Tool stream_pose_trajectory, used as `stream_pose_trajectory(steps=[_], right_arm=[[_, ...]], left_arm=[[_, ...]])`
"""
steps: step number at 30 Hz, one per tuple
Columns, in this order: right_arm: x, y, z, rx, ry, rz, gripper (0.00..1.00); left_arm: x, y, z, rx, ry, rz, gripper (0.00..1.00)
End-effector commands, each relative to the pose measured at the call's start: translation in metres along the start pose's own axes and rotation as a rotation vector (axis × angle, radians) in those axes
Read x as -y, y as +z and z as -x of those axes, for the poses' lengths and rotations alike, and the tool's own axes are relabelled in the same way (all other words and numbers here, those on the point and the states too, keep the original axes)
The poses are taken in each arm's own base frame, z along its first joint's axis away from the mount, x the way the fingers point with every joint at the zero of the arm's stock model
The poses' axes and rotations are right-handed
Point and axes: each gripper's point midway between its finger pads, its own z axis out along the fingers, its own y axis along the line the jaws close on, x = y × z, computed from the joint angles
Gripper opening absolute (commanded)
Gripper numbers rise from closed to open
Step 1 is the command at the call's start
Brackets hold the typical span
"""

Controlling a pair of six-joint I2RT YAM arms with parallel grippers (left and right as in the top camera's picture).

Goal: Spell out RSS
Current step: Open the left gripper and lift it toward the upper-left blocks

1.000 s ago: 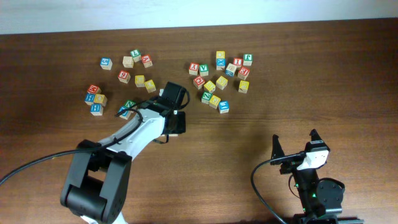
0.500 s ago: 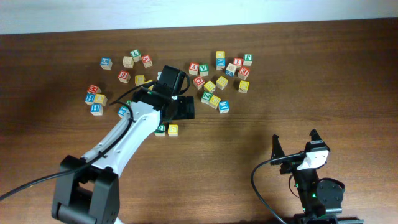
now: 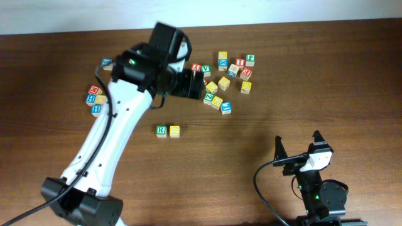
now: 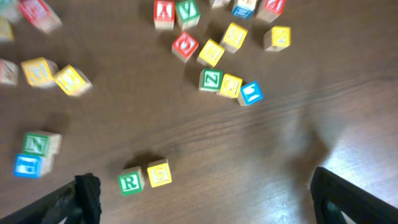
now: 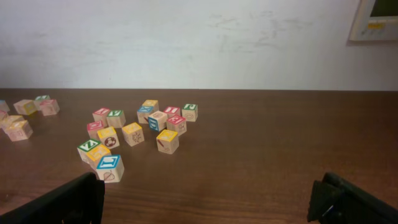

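Observation:
The green-faced R cube (image 3: pixel 161 130) sits on the table with a yellow S cube (image 3: pixel 174 130) just to its right. The left wrist view shows the same pair, R (image 4: pixel 130 182) and S (image 4: pixel 159 173), side by side. My left gripper (image 3: pixel 196 83) hangs open and empty high over the table, beyond the pair and near the right cluster. In its own view the left gripper (image 4: pixel 205 205) frames bare wood to the right of the pair. My right gripper (image 3: pixel 298 145) rests open and empty at the front right, also seen as the right gripper (image 5: pixel 208 202). Other yellow cubes (image 3: pixel 223 83) lie in the cluster.
A loose cluster of cubes (image 3: pixel 229 69) lies at the back centre-right, with red, blue, green and yellow faces. A second cluster (image 3: pixel 97 100) lies at the back left, partly hidden by my left arm. The table's far edge (image 3: pixel 282 24) meets a white wall.
My left gripper opened and left the yellow S cube beside the R cube, then rose and swung back toward the cube clusters. The right arm has not moved.

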Motion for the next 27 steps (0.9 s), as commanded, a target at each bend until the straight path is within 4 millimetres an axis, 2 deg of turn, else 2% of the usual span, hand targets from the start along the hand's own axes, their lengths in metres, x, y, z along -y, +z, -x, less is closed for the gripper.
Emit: stream_pose_trajectory(steps=[1, 4, 6, 9, 10, 13, 16, 20, 25, 26, 27], right_arm=[[0.003, 0.000, -0.002, -0.001, 0.000, -0.012, 0.98], [0.003, 0.000, -0.002, -0.001, 0.000, -0.012, 0.98], [0.003, 0.000, -0.002, -0.001, 0.000, -0.012, 0.98], [0.003, 0.000, -0.002, -0.001, 0.000, -0.012, 0.98], [0.003, 0.000, -0.002, -0.001, 0.000, -0.012, 0.98], [0.003, 0.000, -0.002, -0.001, 0.000, -0.012, 0.98], [0.003, 0.000, -0.002, -0.001, 0.000, -0.012, 0.98], [0.003, 0.000, -0.002, -0.001, 0.000, -0.012, 0.98], [0.003, 0.000, -0.002, -0.001, 0.000, -0.012, 0.98], [0.001, 0.000, 0.000, 0.006, 0.001, -0.001, 0.98], [-0.006, 0.000, 0.004, 0.023, 0.011, 0.037, 0.98]], left_arm=[[0.004, 0.017, 0.003, -0.063, 0.058, -0.012, 0.95], [0.010, 0.039, -0.003, -0.114, 0.102, -0.026, 0.97], [0.014, 0.053, 0.001, -0.112, 0.111, -0.029, 0.99], [0.016, 0.059, 0.009, -0.082, 0.115, -0.025, 0.99], [0.010, 0.059, 0.011, -0.074, 0.088, 0.003, 0.99], [-0.035, 0.054, 0.012, -0.055, -0.125, 0.222, 0.99], [-0.076, 0.044, -0.002, -0.084, -0.262, 0.372, 0.99], [-0.141, 0.026, -0.032, -0.201, -0.403, 0.462, 0.99], [-0.198, 0.007, -0.054, -0.237, -0.622, 0.527, 0.99], [-0.214, 0.002, -0.060, -0.235, -0.699, 0.547, 0.99], [-0.222, -0.001, -0.063, -0.234, -0.732, 0.554, 0.99]])
